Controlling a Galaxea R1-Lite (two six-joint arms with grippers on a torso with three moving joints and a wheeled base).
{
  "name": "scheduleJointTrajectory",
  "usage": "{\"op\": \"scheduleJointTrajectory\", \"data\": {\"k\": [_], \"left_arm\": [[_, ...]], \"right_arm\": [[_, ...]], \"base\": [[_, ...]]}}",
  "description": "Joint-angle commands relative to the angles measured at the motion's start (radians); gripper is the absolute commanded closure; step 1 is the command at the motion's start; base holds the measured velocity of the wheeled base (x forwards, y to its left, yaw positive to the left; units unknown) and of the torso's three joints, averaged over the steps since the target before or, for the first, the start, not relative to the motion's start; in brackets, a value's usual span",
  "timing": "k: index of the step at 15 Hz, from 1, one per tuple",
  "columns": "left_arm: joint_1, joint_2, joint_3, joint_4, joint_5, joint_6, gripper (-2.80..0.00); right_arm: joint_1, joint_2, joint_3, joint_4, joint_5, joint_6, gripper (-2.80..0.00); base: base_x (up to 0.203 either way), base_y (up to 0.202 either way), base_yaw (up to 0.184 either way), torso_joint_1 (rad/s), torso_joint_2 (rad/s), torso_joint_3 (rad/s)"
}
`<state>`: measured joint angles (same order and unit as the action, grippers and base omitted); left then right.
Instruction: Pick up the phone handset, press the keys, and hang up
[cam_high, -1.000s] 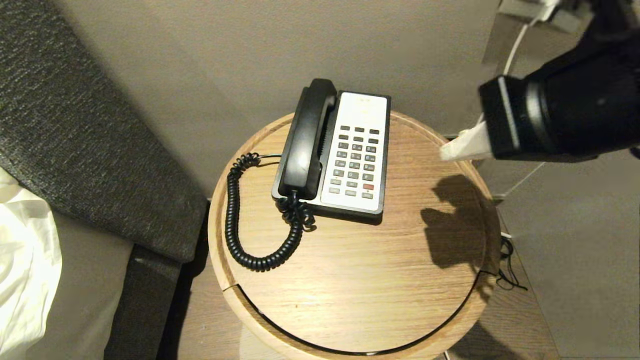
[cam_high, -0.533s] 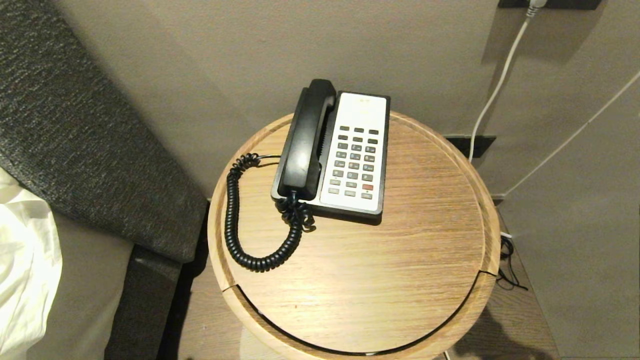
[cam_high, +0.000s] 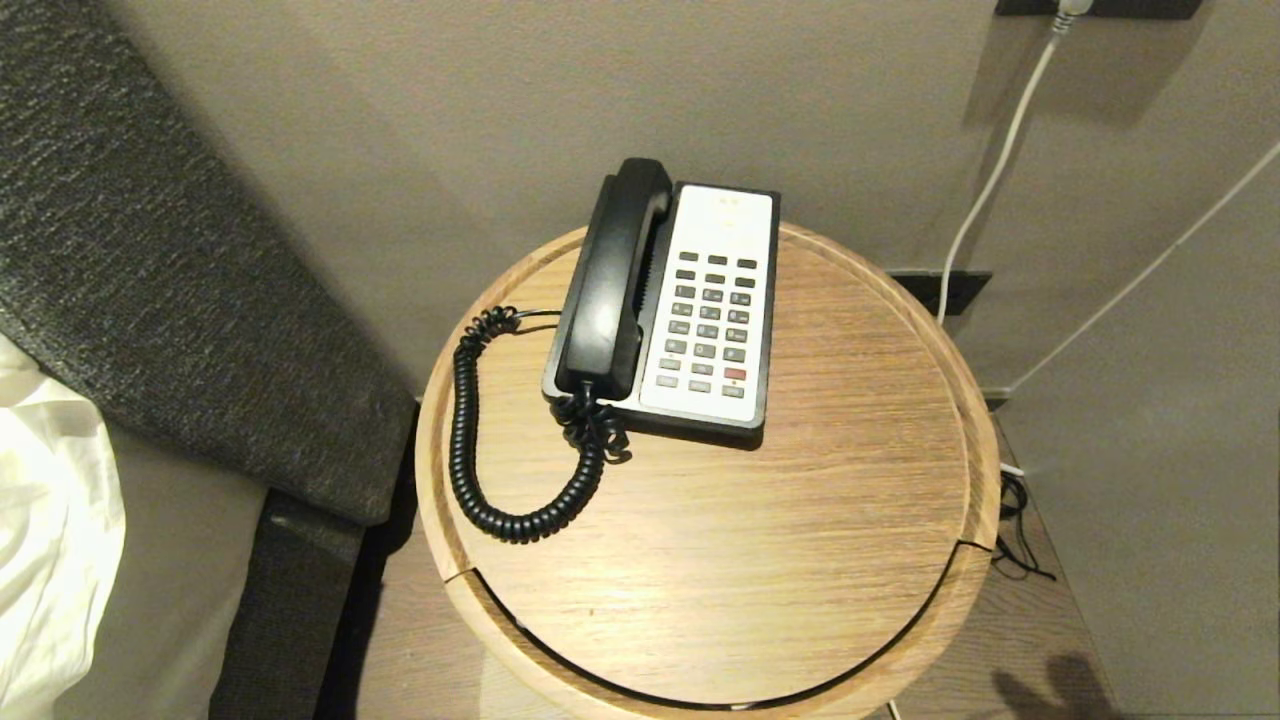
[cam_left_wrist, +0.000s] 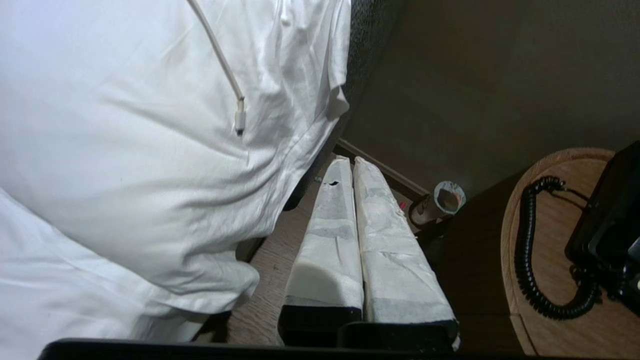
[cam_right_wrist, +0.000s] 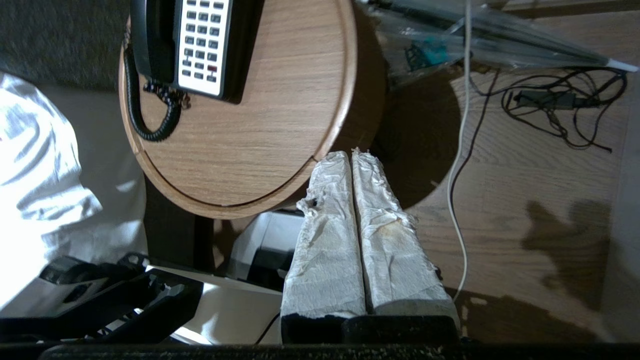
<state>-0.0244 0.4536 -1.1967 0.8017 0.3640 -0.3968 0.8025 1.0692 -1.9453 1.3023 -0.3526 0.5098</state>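
The left claw is pressed fully together with nothing between its wrapped fingers, held low between the white bedding and the round tabletop. The right claw is likewise closed and empty — held just off the tabletop's near right edge. The phone handset is seated in the phone base, its coiled cord looped to the left.

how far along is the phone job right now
By the pictures now, nothing is under way. The phone handset lies on the phone base, its coiled cord slack on the round table. Both hands, left hand and right hand, are shut and empty, off the table.
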Motion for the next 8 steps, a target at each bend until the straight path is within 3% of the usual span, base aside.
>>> {"op": "scheduleJointTrajectory", "data": {"k": [1,4,8], "left_arm": [[0.036,-0.119,0.077,0.010,-0.021,-0.002,0.00],[0.039,-0.142,0.105,0.011,-0.030,-0.002,0.00],[0.048,-0.245,0.163,0.044,-0.044,-0.003,0.00]], "right_arm": [[-0.026,-0.071,0.000,0.016,-0.001,0.003,0.00],[-0.087,-0.143,0.001,0.046,0.002,0.003,0.00],[-0.248,-0.273,0.015,0.090,0.016,-0.008,0.00]], "base": [[0.000,0.000,0.000,0.000,0.00,0.000],[0.000,0.000,0.000,0.000,0.00,0.000],[0.000,0.000,0.000,0.000,0.00,0.000]]}}
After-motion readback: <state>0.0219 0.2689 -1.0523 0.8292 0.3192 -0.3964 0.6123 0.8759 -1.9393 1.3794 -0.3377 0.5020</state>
